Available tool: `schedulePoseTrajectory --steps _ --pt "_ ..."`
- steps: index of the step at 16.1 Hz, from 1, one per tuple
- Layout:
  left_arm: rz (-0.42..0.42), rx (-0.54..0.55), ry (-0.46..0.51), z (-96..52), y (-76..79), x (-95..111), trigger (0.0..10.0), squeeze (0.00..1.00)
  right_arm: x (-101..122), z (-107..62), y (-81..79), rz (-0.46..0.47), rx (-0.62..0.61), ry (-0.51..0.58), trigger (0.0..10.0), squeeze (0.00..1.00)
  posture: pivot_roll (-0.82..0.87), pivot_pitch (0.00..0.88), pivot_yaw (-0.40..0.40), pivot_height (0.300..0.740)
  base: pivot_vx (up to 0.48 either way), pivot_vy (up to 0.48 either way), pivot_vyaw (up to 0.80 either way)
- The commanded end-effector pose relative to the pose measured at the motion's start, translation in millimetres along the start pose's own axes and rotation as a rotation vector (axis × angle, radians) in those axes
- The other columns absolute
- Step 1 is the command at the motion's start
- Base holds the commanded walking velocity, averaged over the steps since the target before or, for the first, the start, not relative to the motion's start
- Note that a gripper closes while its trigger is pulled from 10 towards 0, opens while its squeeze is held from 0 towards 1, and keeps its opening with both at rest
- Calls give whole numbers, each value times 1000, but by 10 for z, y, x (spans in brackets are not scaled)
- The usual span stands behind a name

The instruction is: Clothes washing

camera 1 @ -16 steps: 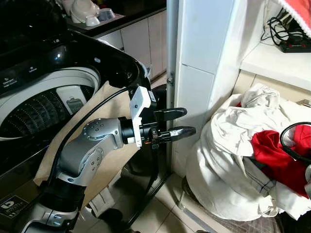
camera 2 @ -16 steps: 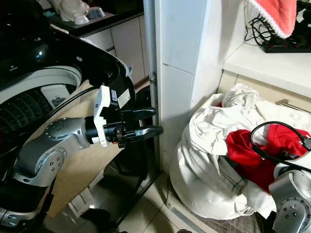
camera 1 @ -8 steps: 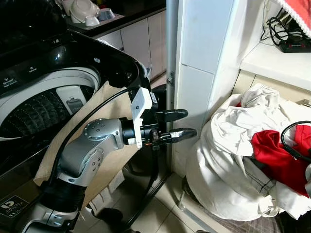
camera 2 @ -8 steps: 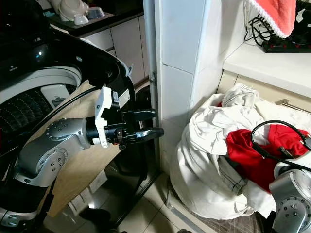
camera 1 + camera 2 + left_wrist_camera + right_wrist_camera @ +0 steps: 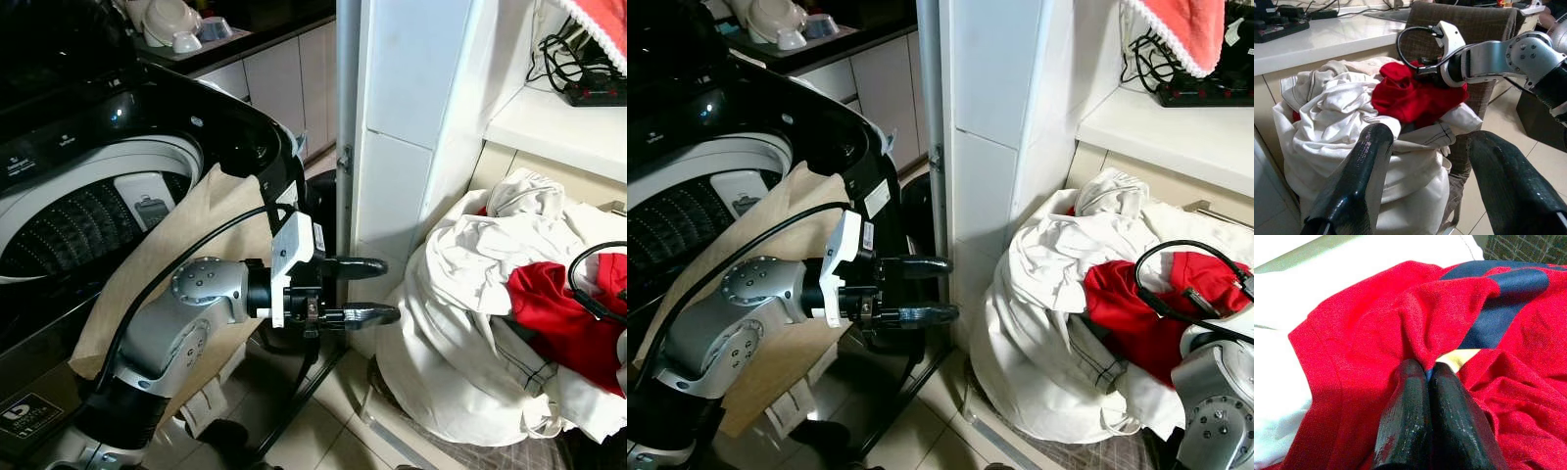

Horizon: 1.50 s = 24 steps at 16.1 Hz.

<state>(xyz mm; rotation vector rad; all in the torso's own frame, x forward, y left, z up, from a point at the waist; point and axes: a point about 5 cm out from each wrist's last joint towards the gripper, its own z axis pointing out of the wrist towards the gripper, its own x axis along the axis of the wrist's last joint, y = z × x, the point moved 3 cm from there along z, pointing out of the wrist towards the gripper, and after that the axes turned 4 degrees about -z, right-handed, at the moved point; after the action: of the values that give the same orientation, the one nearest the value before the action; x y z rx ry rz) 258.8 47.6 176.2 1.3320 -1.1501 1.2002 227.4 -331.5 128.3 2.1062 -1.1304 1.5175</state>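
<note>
A laundry basket (image 5: 1476,105) on the right is heaped with white clothes (image 5: 460,323) and a red garment (image 5: 554,318) on top. On the left, the washing machine (image 5: 118,176) stands open with a tan board leaning at its near edge. The right gripper (image 5: 1422,377) has its fingers pinched together on a fold of the red garment. The left gripper (image 5: 377,291) hangs between machine and basket, fingers spread wide and empty, near the white clothes.

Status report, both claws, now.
Right claw shut on red garment. Left claw open, empty, beside laundry pile. Washer open. Nothing in the way.
</note>
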Motion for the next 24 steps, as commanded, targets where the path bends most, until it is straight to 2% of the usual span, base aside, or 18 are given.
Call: schedulePoseTrajectory --steps 1,4,6,7,9,11,13,17,20,21,22,23,24 --pt "-3 34 -20 -36 -48 -44 10000 0 76 -18 -62 20 23 28 0 0 -199 0 87 740 0 0 0" --pt "10 38 -27 -49 -59 -58 10000 0 228 -68 -178 -6 68 93 0 0 -199 0 87 740 0 0 0" --pt "23 50 -19 -54 -78 -43 10000 0 407 -140 -367 -47 151 159 0 0 -200 0 85 740 0 0 0" --pt "48 71 -1 -53 -117 9 10000 0 640 -314 -746 -191 348 247 0 0 -201 0 86 740 0 0 0" --pt "78 108 31 -44 -177 84 10000 0 683 -551 -1123 -286 604 238 0 0 -205 0 87 740 0 0 0" --pt "98 174 88 -33 -278 198 10000 0 657 -828 -1404 -357 846 200 0 0 -205 0 87 740 0 0 0" --pt "120 284 177 -44 -440 360 10000 0 622 -897 -1484 -419 945 169 0 0 -208 0 85 740 0 0 0" --pt "115 322 216 -34 -504 423 10000 0 435 -858 -1467 -497 988 71 0 0 -202 0 79 740 0 0 0" --pt "95 331 181 3 -499 342 10000 0 393 -814 -1466 -408 986 30 0 0 -199 0 79 740 0 0 0" --pt "59 320 202 48 -493 357 10000 86 460 -910 -1578 -280 1079 25 0 0 -201 0 83 740 0 0 0" --pt "40 310 220 96 -487 380 10000 1000 525 -1019 -1681 -167 1175 17 0 0 -202 0 84 740 0 0 0" --pt "11 278 245 194 -458 417 10000 1000 658 -1281 -1866 36 1381 -1 0 0 -206 0 83 740 0 0 0" --pt "1 268 256 226 -444 428 10000 1000 701 -1379 -1920 96 1456 -10 0 0 -206 0 83 740 0 0 0"
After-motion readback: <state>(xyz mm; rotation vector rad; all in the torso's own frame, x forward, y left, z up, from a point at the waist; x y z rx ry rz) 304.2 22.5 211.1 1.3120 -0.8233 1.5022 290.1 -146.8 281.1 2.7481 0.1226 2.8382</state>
